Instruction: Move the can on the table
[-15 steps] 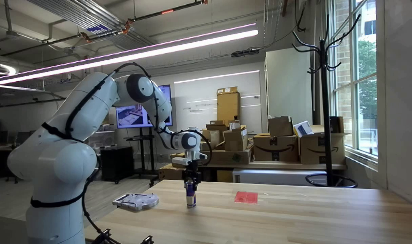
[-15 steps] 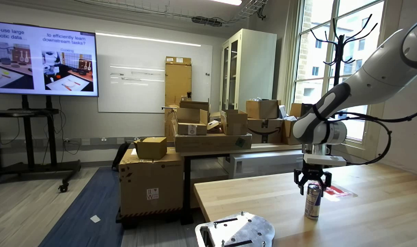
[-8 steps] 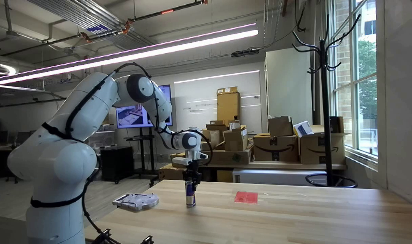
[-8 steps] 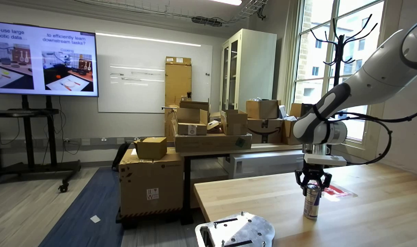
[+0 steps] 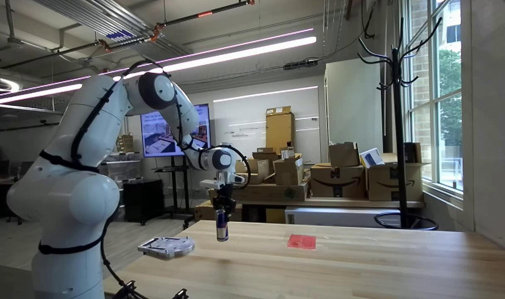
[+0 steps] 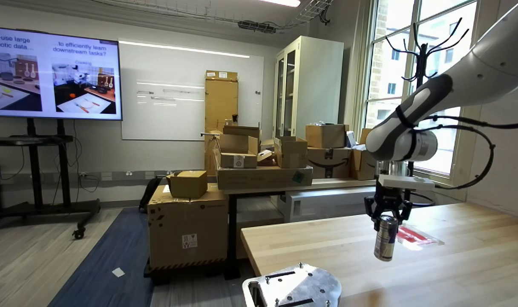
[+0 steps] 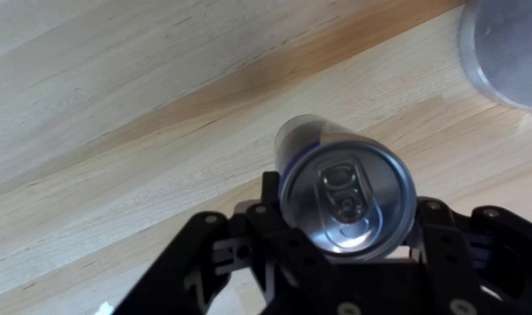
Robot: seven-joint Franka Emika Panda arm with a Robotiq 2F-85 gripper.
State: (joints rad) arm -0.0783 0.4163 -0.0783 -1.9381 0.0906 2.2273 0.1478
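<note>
The slim silver and blue can [image 5: 221,231] hangs above the wooden table [image 5: 339,265], with a shadow on the wood below it. My gripper [image 6: 387,224] is shut on its upper part, one finger on each side. In an exterior view the can [image 6: 384,247] leans slightly off upright. From the wrist view its lid and pull tab face the camera, and the can [image 7: 349,188] fills the space between the black fingers [image 7: 270,188]. Parts of its upper sides are hidden behind the fingers.
A flat metal plate [image 5: 166,246] lies at the table's edge and also shows in a corner of the wrist view [image 7: 511,52]. A red sheet [image 5: 301,241] lies flat on the table. Cardboard boxes [image 6: 259,177] stand on another surface behind.
The gripper has closed on the can and lifted it off the table. Arm and can have risen, and in an exterior view they have shifted to the left.
</note>
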